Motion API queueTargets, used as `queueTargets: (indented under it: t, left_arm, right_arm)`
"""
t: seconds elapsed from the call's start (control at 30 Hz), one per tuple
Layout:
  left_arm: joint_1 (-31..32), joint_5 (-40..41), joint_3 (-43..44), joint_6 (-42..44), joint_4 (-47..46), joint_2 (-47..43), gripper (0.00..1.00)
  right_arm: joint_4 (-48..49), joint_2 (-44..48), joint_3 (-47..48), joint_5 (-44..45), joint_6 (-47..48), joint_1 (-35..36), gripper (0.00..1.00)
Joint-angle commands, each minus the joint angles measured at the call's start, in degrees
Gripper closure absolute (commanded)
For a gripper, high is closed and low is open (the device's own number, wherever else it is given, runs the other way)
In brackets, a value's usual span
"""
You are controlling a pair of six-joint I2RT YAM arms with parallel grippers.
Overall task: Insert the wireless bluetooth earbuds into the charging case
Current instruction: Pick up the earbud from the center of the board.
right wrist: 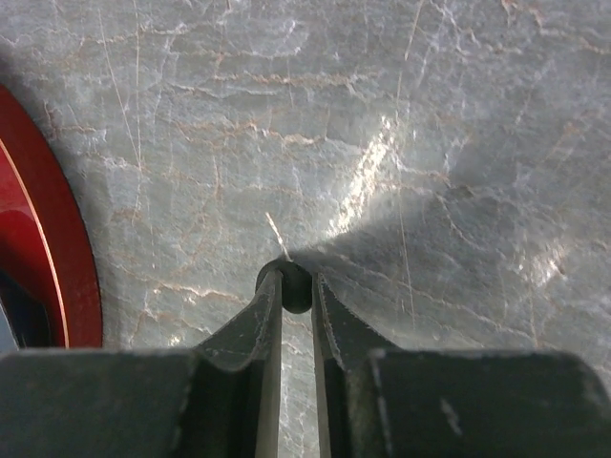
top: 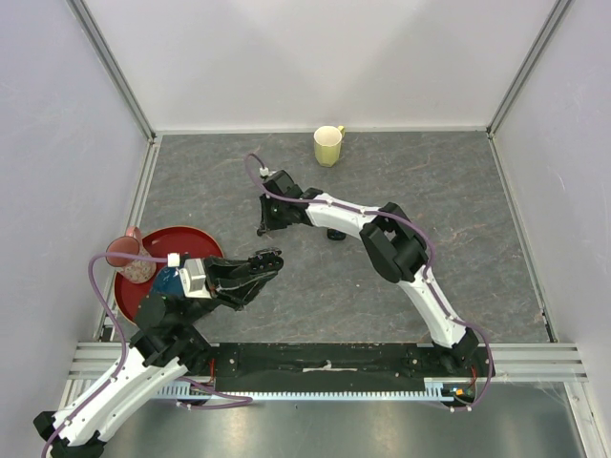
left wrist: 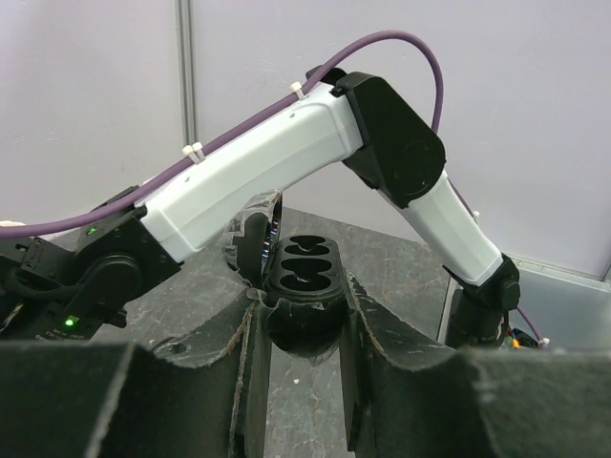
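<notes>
My left gripper [top: 260,265] hovers right of the red plate, shut on the black charging case [left wrist: 305,320]. The case's lid [left wrist: 250,243] stands open and its two dark sockets [left wrist: 307,272] face up; I cannot tell whether anything lies in them. In the left wrist view the fingers [left wrist: 382,334] clamp the case's rounded body from both sides. My right gripper [top: 270,225] points down at the table's middle. In its wrist view the fingertips [right wrist: 272,296] press on both sides of a tiny black earbud [right wrist: 296,291] at the table surface. A second small black case [top: 336,234] lies under the right arm.
A red plate [top: 196,240] sits at the left with a pink cup [top: 129,253] and a blue object [top: 170,280] on it; its rim [right wrist: 57,248] shows left of the right gripper. A yellow mug [top: 328,145] stands at the back wall.
</notes>
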State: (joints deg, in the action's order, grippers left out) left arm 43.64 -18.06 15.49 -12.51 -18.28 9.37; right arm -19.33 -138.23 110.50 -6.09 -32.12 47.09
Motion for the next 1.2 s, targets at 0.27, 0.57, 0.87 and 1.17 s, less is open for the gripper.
queueTargets:
  t: [0.27,0.57,0.87,1.17]
  left_arm:
    - [0.2,1.0,1.5,-1.3,-0.5,0.7,0.98]
    - [0.1,0.8,1.0,-2.2,-1.4,1.8,0.98]
    - [0.1,0.2,1.0,-3.0,-2.4,3.5,0.98]
    - [0.2,0.4,0.2,-5.0,-4.8,5.3,0.98]
  right_arm:
    - [7.2,19.9,-23.2,5.6,-5.8,0.0,0.95]
    - [9.7,41.3,-49.3,11.4,-15.6,-0.2,0.94]
    - [14.2,61.1,-73.7,12.1,-26.9,-0.2,0.92]
    - [14.1,65.2,-79.6,13.9,-31.3,-0.2,0.87]
